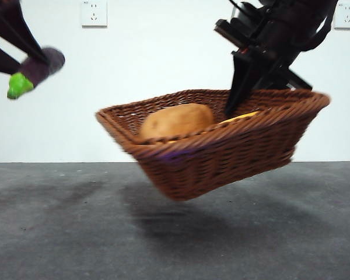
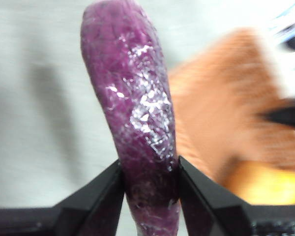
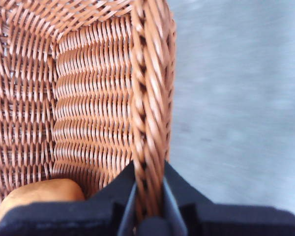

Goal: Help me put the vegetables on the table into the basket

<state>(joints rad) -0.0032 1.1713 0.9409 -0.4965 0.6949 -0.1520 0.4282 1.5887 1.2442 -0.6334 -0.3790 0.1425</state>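
Now the right gripper (image 3: 148, 194) clamps the braided rim of the reddish-brown woven wicker basket (image 1: 221, 153), tilted above the dark grey table (image 1: 58, 233); the left gripper (image 2: 150, 184) pinches the dark-purple eggplant (image 1: 38, 70) well apart from that basket; bring the eggplant over the rim before letting go, beside the brown oval potato (image 1: 176, 120).

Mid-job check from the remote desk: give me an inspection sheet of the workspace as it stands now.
Surface: dark grey speckled table, bare where visible.
Job's things: reddish-brown woven wicker basket lifted off the table, tilted; smooth brown oval potato inside, with a yellow piece along the near rim, likely the corn; dark-purple eggplant with green cap held in the air beside the basket.
Clutter: nothing seen.
Grippers: left gripper shut on the eggplant; right gripper shut on the basket's braided rim.
Cables: a black cable loops on the right arm.
Surroundings: white wall with two sockets.
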